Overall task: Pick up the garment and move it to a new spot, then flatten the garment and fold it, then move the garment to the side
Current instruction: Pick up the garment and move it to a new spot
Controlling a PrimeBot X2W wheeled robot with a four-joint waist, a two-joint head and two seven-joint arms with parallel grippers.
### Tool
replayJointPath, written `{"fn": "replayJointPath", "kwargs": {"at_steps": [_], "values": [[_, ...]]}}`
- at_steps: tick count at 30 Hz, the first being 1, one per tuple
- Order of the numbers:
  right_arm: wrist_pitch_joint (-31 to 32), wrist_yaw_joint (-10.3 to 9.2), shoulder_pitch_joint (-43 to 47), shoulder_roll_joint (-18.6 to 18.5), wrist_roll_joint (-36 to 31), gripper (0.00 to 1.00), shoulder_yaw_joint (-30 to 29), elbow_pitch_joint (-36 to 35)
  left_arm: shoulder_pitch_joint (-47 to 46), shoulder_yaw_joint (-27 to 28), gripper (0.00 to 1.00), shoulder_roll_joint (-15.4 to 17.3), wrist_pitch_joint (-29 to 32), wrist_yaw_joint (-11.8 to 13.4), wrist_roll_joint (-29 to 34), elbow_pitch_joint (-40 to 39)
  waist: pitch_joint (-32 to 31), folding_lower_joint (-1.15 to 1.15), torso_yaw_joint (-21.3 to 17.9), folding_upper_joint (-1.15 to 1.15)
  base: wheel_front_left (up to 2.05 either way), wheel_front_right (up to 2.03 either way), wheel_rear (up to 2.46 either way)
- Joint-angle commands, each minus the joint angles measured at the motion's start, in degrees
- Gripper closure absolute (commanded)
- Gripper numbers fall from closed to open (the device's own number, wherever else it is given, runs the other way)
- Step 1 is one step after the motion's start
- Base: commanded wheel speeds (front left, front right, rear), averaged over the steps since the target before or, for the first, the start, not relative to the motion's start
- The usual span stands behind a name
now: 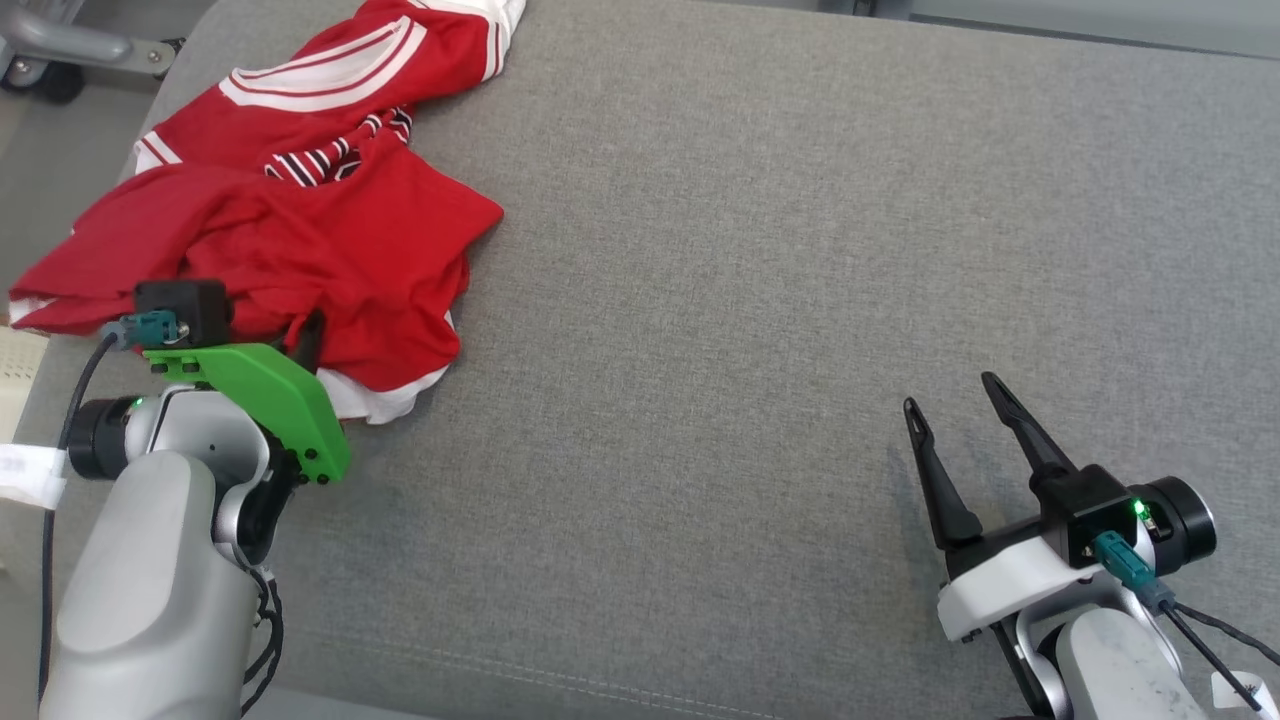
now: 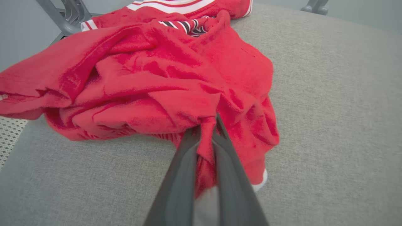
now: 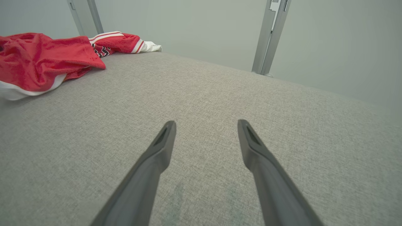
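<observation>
A crumpled red garment (image 1: 300, 220) with white stripes and white trim lies bunched at the far left of the grey fabric surface (image 1: 760, 300). My left gripper (image 1: 305, 340) reaches into its near edge. In the left wrist view the left gripper (image 2: 205, 125) is shut, pinching a fold of the red garment (image 2: 163, 81) between its dark fingers. My right gripper (image 1: 950, 395) stands open over bare fabric at the lower right, nothing between its fingers (image 3: 166, 138). The right wrist view has the garment (image 3: 44, 59) far off to its upper left.
The grey surface's left edge (image 1: 40, 380) runs close beside the garment and my left arm. Metal frame legs (image 3: 270, 34) stand beyond the far edge. Wheeled grey equipment (image 1: 60, 50) sits off the top left corner. Open grey surface stretches between the two grippers.
</observation>
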Motion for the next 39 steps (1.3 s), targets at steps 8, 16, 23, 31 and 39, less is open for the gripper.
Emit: {"fn": "replayJointPath", "kwargs": {"at_steps": [8, 16, 23, 31, 39], "values": [[-0.2, -0.04, 1.2, 1.7, 0.8, 0.00, 0.3, 0.1, 7.4, -4.8, 1.00, 2.0, 10.3, 0.2, -5.4, -30.6, -4.1, 0.00, -6.0, 0.00, 0.00, 0.00, 0.00], [-0.2, -0.05, 0.6, 3.0, 1.6, 0.00, -0.1, 0.1, 6.9, -12.2, 1.00, -1.7, 19.2, 1.3, -6.7, -46.4, -4.0, 0.00, -16.4, 0.00, 0.00, 0.00, 0.00], [-0.2, -0.04, 0.6, 3.4, 3.3, 0.00, -0.4, 0.1, 2.1, -18.4, 1.00, -7.4, 22.2, 1.4, -7.9, -43.6, -3.4, 0.00, -25.5, 0.00, 0.00, 0.00, 0.00], [-0.2, -0.04, 0.5, 3.4, 6.8, 0.00, 1.1, 0.1, -3.5, -17.9, 1.00, -8.3, 20.3, 3.8, -6.0, -26.2, -2.9, 0.00, -34.9, 0.00, 0.00, 0.00, 0.00], [-0.2, -0.04, 2.1, 3.4, 7.3, 0.00, 0.9, 0.0, -6.5, -14.1, 1.00, -2.7, 14.2, 7.2, -1.7, -7.0, -2.2, 0.00, -38.5, 0.00, 0.00, 0.00, 0.00]]}}
